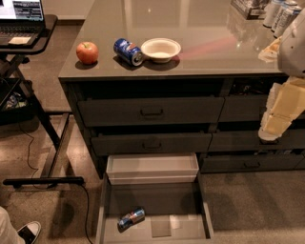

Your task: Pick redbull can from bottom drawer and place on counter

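The redbull can (131,218) lies on its side on the floor of the open bottom drawer (186,202), near its front left corner. A shallow white tray (152,167) sits at the drawer's back. The counter (200,33) is the glossy grey-brown top of the cabinet above. My gripper (275,119) hangs at the right edge of the view, in front of the right-hand drawers, well above and to the right of the can. It holds nothing that I can see.
On the counter's front left stand a red apple (87,52), a fat blue Pepsi can (127,51) on its side and a white bowl (160,49). Tall silver cans (281,14) stand at the back right. A black laptop desk (24,26) is on the left. A shoe (28,232) shows at the bottom left.
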`<state>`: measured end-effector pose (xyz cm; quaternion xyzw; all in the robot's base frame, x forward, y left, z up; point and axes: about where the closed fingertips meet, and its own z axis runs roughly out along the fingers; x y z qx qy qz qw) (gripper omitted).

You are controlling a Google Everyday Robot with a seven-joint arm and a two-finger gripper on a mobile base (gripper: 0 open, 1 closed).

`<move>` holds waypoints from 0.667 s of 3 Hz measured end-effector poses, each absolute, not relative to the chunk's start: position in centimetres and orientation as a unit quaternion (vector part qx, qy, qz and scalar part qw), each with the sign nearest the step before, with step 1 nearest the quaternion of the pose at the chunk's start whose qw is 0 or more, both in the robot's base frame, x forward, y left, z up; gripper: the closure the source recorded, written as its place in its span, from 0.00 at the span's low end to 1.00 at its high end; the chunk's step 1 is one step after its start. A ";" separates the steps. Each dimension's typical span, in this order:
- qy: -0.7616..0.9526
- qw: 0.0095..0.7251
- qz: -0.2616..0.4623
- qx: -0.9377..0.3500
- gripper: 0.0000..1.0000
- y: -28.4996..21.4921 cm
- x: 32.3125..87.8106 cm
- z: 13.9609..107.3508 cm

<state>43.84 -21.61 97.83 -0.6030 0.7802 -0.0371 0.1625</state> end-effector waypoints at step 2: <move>0.780 0.177 -0.030 -0.600 0.00 -21.0 43.4 95.3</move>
